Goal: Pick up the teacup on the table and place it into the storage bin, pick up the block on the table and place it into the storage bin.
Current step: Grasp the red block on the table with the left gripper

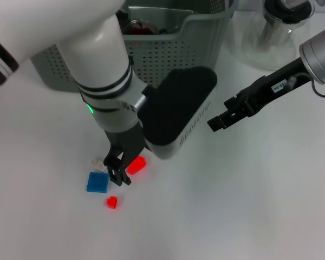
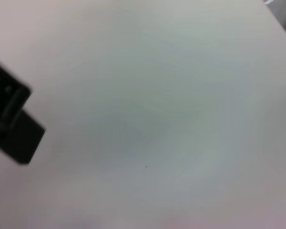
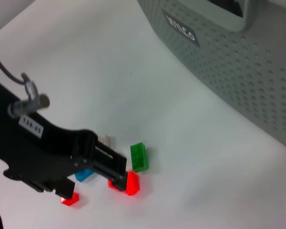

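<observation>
Left gripper down at red block — fingers open beside it, not visibly clamped; right gripper idle.

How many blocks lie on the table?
5, clustered by the left gripper: blue block, larger red block, small red block, green block, pale block. The arm may hide others.

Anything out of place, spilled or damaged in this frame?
Nothing stands out. The storage bin sits upright; the red block and blue block lie by the left gripper; the right gripper hovers apart. No spill or damage shows.
</observation>
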Robot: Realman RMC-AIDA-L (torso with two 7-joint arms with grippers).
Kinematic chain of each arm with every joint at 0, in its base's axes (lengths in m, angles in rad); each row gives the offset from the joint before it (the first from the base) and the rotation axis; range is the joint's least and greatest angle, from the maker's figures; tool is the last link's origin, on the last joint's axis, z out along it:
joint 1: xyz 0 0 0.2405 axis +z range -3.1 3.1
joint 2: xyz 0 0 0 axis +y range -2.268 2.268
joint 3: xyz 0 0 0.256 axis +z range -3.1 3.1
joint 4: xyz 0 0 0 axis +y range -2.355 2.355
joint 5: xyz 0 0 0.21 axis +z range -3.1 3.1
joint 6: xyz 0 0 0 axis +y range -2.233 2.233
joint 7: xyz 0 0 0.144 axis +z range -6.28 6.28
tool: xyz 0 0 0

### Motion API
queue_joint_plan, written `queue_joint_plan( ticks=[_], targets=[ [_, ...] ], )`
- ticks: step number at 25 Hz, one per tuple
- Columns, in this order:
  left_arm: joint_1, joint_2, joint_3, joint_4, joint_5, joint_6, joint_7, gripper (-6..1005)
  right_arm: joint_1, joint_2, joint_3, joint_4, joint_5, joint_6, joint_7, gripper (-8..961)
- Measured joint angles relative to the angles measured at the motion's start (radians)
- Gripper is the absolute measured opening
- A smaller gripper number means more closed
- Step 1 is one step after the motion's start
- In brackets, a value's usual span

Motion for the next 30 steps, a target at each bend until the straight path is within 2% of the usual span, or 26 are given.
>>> queue_joint_plan(
  ticks=[6,13,23,28,30],
  targets=[
    [-0.027,-0.002,0.053,-0.093,-0.001,-0.073,0.006,826,-0.004,0.008,0.005,0.0,0.0,0.01,0.002,927],
    [-0.076,-0.004,0.059,-0.206,-0.011,-0.141,0.0,826,-0.005,0.008,0.005,0.0,0.0,0.019,-0.006,928],
    [-0.087,-0.006,0.051,-0.233,-0.028,-0.157,-0.003,825,-0.012,0.003,0.005,0.0,0.0,0.021,-0.009,928],
    [-0.086,-0.006,0.05,-0.246,-0.028,-0.164,-0.007,712,-0.015,0.003,0.005,0.0,-0.001,0.021,-0.01,928],
    [-0.084,-0.005,0.05,-0.247,-0.025,-0.167,-0.009,622,-0.015,0.004,0.004,0.0,-0.001,0.021,-0.011,927]
  ],
)
